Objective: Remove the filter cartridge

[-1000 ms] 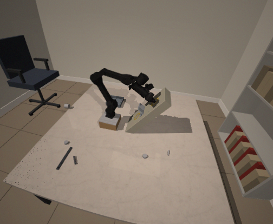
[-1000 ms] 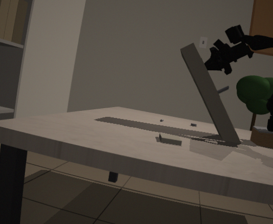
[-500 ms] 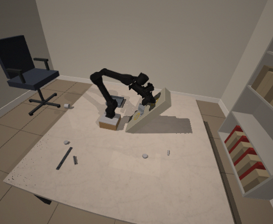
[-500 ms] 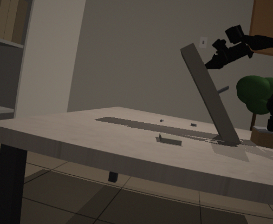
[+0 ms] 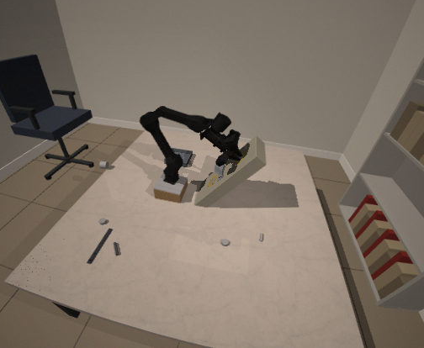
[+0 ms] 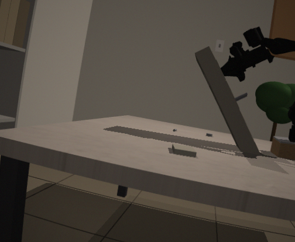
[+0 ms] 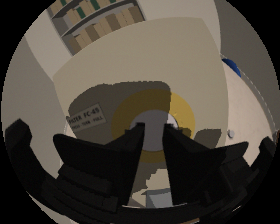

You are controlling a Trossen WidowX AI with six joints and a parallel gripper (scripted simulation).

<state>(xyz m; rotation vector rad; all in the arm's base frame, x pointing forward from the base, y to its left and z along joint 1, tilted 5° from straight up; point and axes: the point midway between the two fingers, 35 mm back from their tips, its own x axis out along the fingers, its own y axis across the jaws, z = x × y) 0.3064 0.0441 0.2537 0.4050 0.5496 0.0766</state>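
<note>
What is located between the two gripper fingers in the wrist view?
In the wrist view, the grey centre of the round filter cartridge, ringed in yellow, lies between the fingers of the gripper, which is shut on it.
</note>
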